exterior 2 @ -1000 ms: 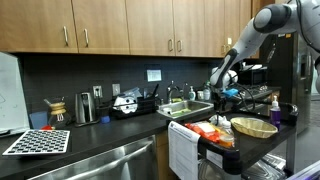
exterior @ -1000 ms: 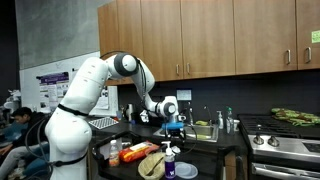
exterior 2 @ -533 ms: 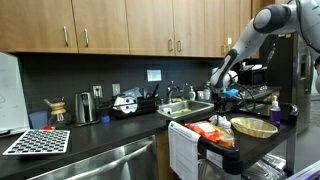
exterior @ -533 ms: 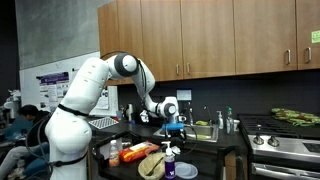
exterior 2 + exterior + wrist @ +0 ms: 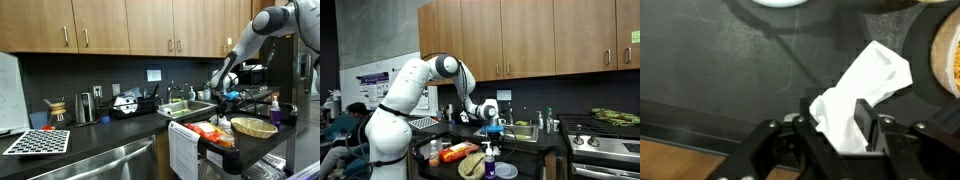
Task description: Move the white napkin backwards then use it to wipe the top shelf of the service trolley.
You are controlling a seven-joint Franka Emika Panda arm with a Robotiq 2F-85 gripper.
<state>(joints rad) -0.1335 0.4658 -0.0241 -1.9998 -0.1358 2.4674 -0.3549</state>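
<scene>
In the wrist view the white napkin (image 5: 862,90) lies crumpled between my gripper's (image 5: 840,120) two black fingers, which are closing on it just above the trolley's dark top shelf (image 5: 730,70). In both exterior views my gripper (image 5: 495,124) (image 5: 224,95) hovers over the trolley's top shelf (image 5: 510,152) (image 5: 262,132); the napkin is too small to make out there.
On the trolley top stand a woven basket (image 5: 254,127), orange snack packets (image 5: 212,131) (image 5: 455,152), a bottle (image 5: 488,160) (image 5: 274,108) and a white plate (image 5: 780,3). A printed sheet of paper (image 5: 182,152) hangs at the trolley's end. A sink counter lies behind.
The arm has come down slightly and the gripper is now closing on the napkin.
</scene>
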